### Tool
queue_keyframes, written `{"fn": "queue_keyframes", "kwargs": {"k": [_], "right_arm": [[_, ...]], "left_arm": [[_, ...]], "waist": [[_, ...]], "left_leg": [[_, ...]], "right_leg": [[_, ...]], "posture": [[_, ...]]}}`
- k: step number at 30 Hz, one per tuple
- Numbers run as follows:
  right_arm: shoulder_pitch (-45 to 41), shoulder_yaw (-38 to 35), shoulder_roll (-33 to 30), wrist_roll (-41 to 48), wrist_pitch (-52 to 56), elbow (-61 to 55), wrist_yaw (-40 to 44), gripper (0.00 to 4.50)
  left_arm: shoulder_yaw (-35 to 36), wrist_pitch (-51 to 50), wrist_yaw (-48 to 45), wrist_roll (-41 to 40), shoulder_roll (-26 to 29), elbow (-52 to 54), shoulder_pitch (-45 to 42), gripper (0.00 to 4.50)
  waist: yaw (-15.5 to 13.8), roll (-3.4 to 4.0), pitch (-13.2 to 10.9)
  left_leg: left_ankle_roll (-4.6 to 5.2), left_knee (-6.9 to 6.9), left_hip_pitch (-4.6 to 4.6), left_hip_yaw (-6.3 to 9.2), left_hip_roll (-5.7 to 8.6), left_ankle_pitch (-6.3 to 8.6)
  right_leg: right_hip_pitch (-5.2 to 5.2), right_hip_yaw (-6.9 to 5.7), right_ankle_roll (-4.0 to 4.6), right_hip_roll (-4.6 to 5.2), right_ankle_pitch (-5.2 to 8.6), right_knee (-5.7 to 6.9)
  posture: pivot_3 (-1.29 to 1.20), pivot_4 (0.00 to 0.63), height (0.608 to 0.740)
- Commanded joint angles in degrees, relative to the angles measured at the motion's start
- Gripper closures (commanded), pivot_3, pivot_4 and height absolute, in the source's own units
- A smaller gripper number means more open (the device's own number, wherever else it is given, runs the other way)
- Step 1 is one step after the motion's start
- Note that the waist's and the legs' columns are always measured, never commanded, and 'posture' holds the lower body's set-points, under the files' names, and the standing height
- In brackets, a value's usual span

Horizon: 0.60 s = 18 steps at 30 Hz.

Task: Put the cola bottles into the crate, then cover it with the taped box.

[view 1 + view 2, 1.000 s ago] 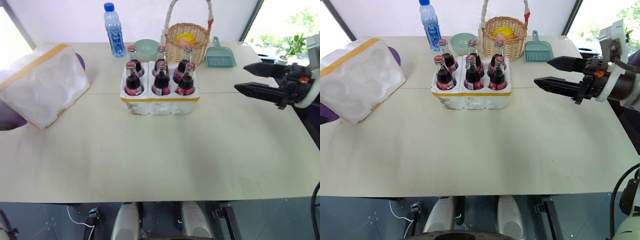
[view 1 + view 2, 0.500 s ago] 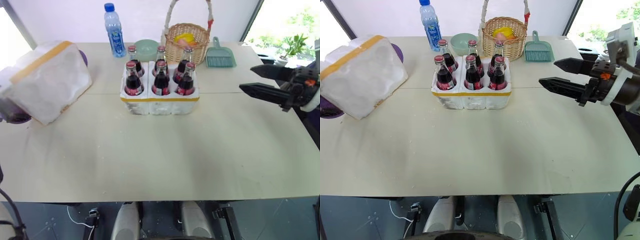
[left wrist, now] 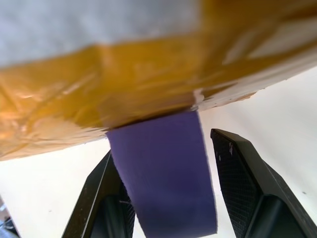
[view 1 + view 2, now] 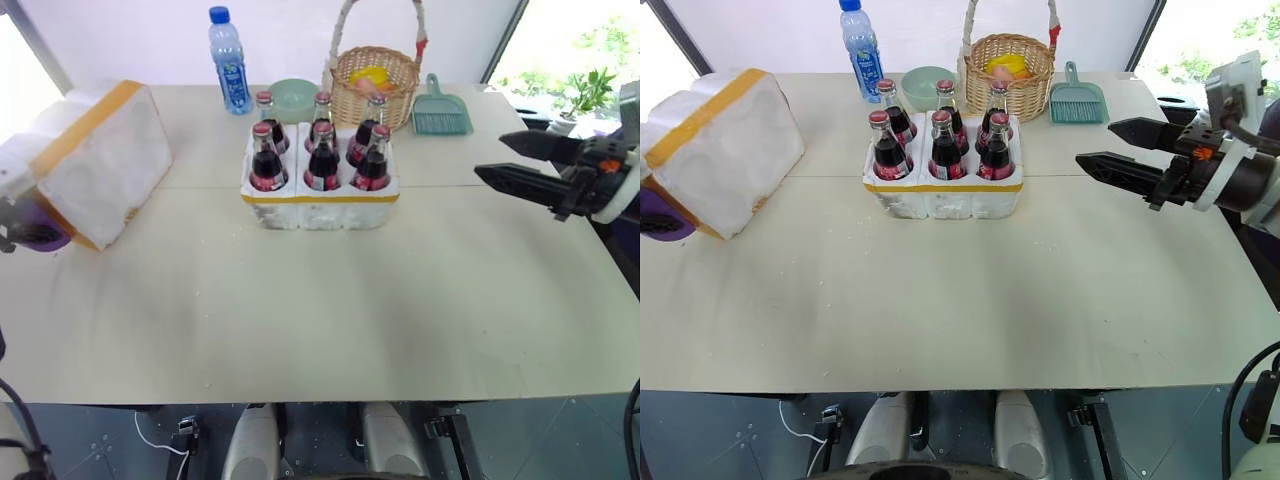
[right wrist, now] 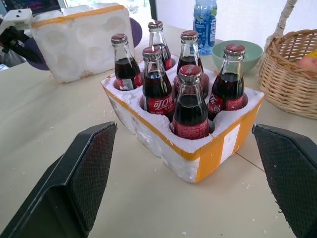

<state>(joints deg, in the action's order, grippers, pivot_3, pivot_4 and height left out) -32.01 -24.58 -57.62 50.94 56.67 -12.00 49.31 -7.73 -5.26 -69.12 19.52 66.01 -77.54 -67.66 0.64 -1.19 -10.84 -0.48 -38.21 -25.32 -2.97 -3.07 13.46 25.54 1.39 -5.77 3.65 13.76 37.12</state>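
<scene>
Six cola bottles (image 4: 322,160) stand upright in the holes of the white foam crate (image 4: 320,205), two rows of three, red caps up, with the crate's yellow tape band running along its near rim; the crate sits on the pale table (image 4: 320,310) toward 12 o'clock from the table's middle. The taped box (image 4: 95,165) is well apart from it at about 9 o'clock, near the table's edge, tilted with its yellow band slanting across the upper face. A purple strap (image 3: 163,173) hangs from beneath that band (in the left wrist view it lies right inside the left gripper (image 3: 163,148)); the gripper has not clamped it yet. The right gripper (image 4: 490,157) hovers at 3 o'clock from the crate, pointing toward it, its black fingers (image 5: 74,183) spread wide and empty. Beyond the crate, from 11 to 1 o'clock, stand a blue-capped water bottle (image 4: 228,60), a green bowl (image 4: 292,98), a wicker basket (image 4: 373,85) and a teal dustpan (image 4: 441,112)
</scene>
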Motion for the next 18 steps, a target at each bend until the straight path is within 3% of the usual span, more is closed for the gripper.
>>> {"fn": "queue_keyframes", "kwargs": {"k": [1, 2, 9, 18], "right_arm": [[-1.4, -0.6, -0.4, 0.9, -1.1, -0.6, 0.1, 0.0], [-1.1, -0.5, -0.9, 0.5, -1.6, -0.6, 0.9, 0.0], [0.0, -1.0, -4.2, 1.2, -1.5, -0.9, 5.9, 0.0], [1.6, -1.8, -5.8, 0.6, -2.0, -2.3, 6.7, 0.0]], "left_arm": [[0.8, 0.5, 1.0, -0.2, 0.4, 0.4, -0.9, 3.56], [0.7, 0.6, 1.3, -0.2, 0.3, 0.4, -0.7, 3.93], [3.2, 3.4, 3.5, -2.5, 0.6, 1.2, -1.6, 3.93], [9.3, 19.6, 6.4, -10.0, -4.0, 9.5, -7.3, 3.93]], "waist": [[0.0, 0.0, 0.0], [0.0, 0.0, 0.0], [0.0, 0.0, 0.0], [-0.2, -0.09, 0.0]], "left_leg": [[0.0, 0.0, 0.0, 0.0, 0.0, 0.0], [0.0, 0.0, 0.0, 0.0, 0.0, 0.0], [0.0, 0.0, -0.01, 0.0, 0.0, 0.0], [0.0, -0.04, -0.03, 0.01, 0.01, 0.0]], "right_leg": [[0.0, 0.0, 0.0, 0.0, 0.0, 0.0], [0.0, 0.0, 0.0, 0.0, 0.0, 0.0], [0.0, 0.0, 0.0, 0.0, 0.0, 0.01], [-0.02, 0.0, -0.01, 0.02, 0.0, 0.0]], "posture": [[0.0, 0.15, 0.74], [0.0, 0.15, 0.74], [0.0, 0.15, 0.74], [0.0, 0.15, 0.74]]}}
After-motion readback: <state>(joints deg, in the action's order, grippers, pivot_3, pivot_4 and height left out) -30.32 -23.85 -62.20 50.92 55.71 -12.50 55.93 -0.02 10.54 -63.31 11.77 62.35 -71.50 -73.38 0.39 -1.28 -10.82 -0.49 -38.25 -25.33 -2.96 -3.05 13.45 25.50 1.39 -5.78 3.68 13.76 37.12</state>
